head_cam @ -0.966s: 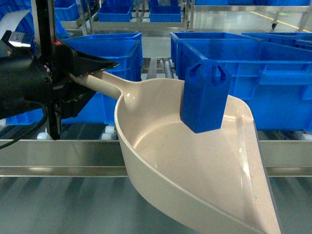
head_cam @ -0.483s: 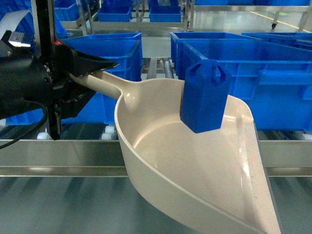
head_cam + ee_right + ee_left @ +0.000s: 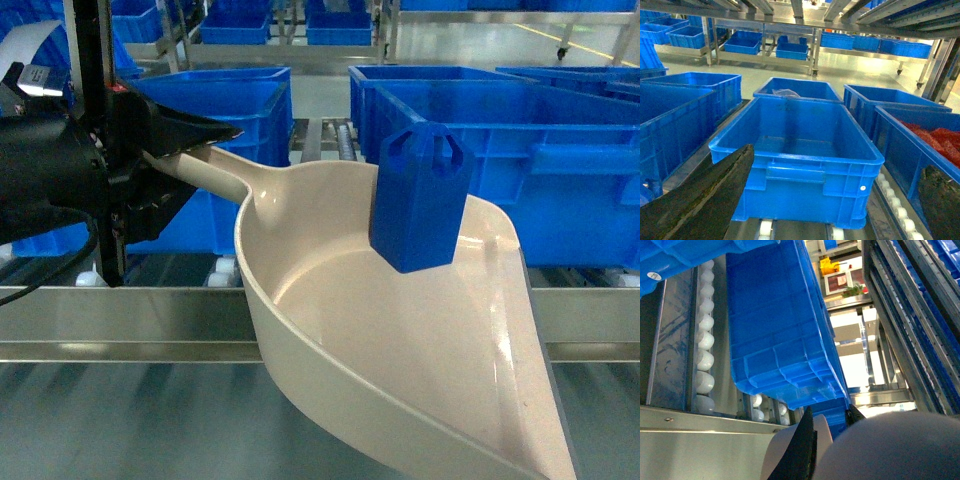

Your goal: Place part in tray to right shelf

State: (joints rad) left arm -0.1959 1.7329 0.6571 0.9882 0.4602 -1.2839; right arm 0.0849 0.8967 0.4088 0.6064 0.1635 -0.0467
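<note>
The cream tray (image 3: 400,380) hangs tilted in front of the right shelf, whose steel front rail (image 3: 120,320) runs below it. The blue part (image 3: 420,205) stands inside the tray, leaning against its far rim. My left gripper (image 3: 175,165) is shut on the tray's handle (image 3: 215,172) at the left. In the left wrist view the handle (image 3: 822,437) sits between the black fingers of that gripper (image 3: 830,420), with the gripper's own housing to the right. My right gripper (image 3: 825,200) is open and empty, facing a blue crate (image 3: 805,150); it is out of the head view.
Large blue crates (image 3: 560,170) stand on the shelf behind the tray, another (image 3: 235,110) behind the handle. White rollers (image 3: 705,340) line the tracks. A crate at the right (image 3: 935,137) holds red material. The black upright at the left is part of my left gripper.
</note>
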